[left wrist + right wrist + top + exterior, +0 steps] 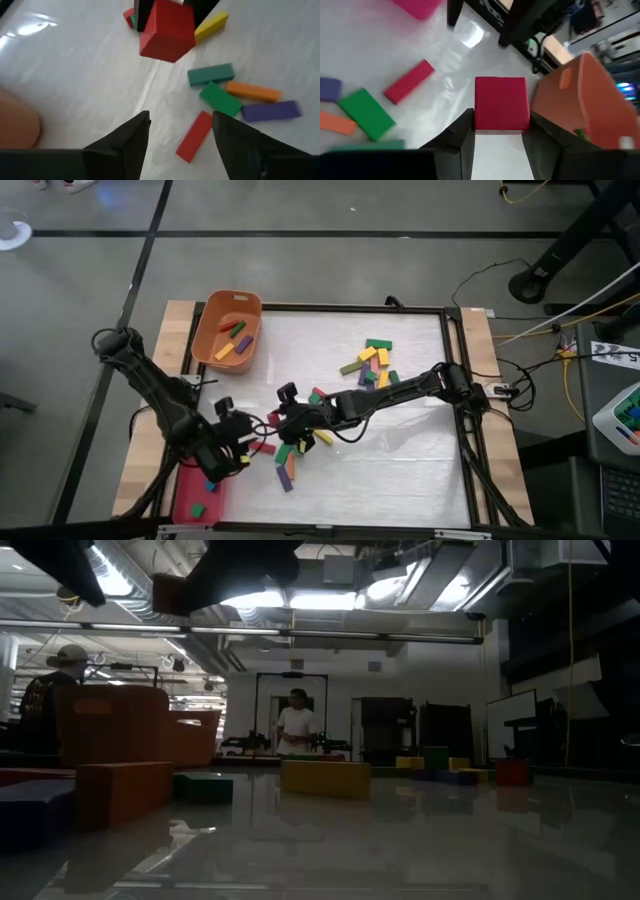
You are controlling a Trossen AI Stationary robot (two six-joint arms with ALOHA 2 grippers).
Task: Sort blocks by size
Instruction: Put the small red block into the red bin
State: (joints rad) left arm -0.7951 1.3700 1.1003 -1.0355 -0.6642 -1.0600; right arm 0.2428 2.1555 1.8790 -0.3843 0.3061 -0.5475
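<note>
Your right gripper (497,131) is clamped on a short red cube block (501,103), lifted above the white worktop (400,440) near its middle, so one block is in hand mid-sort. Your left gripper (181,132) hovers just beside it, fingers spread wide and empty, over a long red bar block (194,136) lying flat. Green, orange and purple bar blocks (240,97) lie close by. Next, by the look of it, you carry the cube to the flat red tray (190,498) at the worktop's left front corner, where small pieces already sit; the orange plastic tub (228,330) holds bars.
</note>
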